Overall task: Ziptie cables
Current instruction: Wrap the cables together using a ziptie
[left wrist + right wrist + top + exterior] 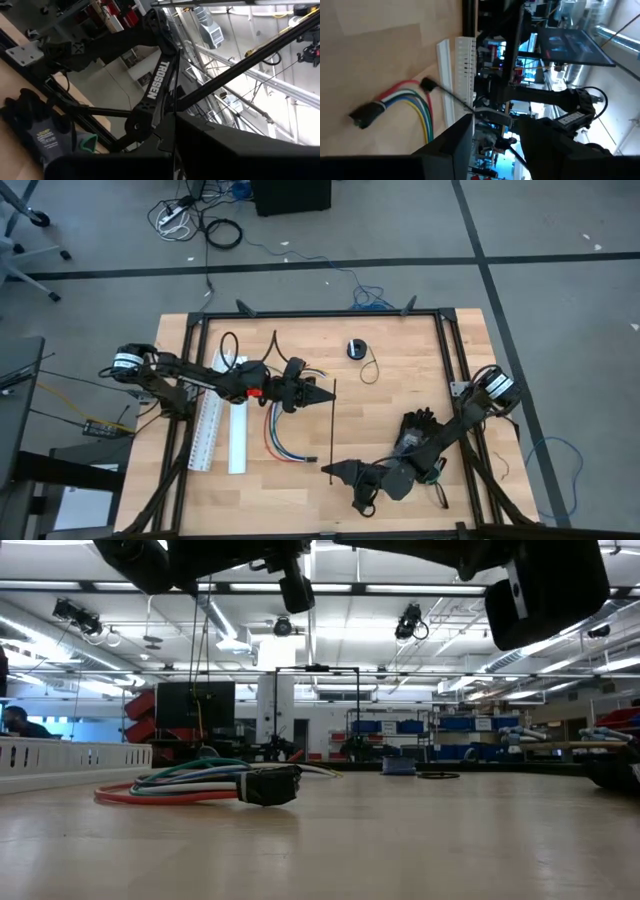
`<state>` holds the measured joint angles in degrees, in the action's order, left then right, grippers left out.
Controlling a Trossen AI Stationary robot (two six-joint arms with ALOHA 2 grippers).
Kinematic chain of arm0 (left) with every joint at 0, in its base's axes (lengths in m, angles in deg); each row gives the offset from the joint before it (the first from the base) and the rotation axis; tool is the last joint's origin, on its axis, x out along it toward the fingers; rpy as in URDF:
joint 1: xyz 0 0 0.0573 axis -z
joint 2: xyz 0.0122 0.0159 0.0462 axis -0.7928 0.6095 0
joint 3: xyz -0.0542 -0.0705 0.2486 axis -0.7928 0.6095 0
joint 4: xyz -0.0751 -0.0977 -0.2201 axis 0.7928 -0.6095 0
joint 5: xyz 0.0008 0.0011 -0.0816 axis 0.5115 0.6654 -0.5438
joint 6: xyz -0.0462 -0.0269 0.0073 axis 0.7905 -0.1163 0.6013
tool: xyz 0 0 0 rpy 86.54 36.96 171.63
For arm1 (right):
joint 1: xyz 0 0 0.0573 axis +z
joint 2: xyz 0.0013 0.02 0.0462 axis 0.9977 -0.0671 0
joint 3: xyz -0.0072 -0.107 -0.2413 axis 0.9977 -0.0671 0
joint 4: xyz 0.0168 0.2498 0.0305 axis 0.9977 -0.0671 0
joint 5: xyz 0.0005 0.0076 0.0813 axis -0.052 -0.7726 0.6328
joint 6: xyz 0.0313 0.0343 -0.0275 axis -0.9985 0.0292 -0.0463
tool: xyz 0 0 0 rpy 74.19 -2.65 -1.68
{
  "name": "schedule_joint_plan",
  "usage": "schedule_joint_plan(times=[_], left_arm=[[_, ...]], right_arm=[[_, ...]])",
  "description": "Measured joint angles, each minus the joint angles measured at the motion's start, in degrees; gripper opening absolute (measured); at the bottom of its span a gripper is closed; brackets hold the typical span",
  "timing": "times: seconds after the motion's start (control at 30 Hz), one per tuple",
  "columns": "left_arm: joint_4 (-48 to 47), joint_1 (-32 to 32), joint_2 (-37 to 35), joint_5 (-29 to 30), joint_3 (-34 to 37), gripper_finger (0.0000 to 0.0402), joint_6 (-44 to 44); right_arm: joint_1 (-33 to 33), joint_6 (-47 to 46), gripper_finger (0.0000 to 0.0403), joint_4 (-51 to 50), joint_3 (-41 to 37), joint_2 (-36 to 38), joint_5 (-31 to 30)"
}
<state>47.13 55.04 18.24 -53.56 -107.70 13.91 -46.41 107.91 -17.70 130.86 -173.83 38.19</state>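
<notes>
Left of centre in the high view, the bundle of thin coloured cables (280,442) lay curved on the pale wooden desk (400,395), its strands fanning toward the lower middle of the frame. In the low view the same cables (170,785) sat at left of centre, flat on the desk, ending in a dark block (268,785) at their right end. The right wrist view showed the cables (407,102) at lower left, red, white, blue, green and yellow strands visible.

1 thin straight black plastic ziptie (332,420) stood as a vertical line at the centre of the high view, running between the 2 arms.

The left gripper (322,393) sat just below and left of centre in the high view, at the upper end of the ziptie, jaws closed. Whether they pinched the strip could not be told.

The right gripper (330,470) sat at lower centre of the high view, at the ziptie's lower end, jaws part-way apart; contact with the strip was unclear.

A long white slotted plastic channel (212,425) lay left of the cables. A small round black object (357,349) rested at upper centre. A dark work glove (418,425) lay at right of centre, near the right arm.
</notes>
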Motion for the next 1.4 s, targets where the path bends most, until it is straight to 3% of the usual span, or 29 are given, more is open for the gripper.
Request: schedule_joint_plan(times=[0.5, 1.07, 1.4], left_arm=[[0.2, -4.6, 0.0, -3.2, 0.0, 0.0, -3.0], [0.2, -4.5, 0.0, -4.1, 0.0, 0.0, -4.2], [0.2, -4.5, 0.0, -4.5, 0.1, 0.0, -6.3]], right_arm=[[1.5, -6.8, 0.0126, 1.2, 0.0, 0.0, -1.8], [1.5, -7.0, 0.0112, 1.2, 0.0, 0.0, -3.0], [1.5, -14.6, 0.0112, 1.2, 0.0, 0.1, -3.3]])
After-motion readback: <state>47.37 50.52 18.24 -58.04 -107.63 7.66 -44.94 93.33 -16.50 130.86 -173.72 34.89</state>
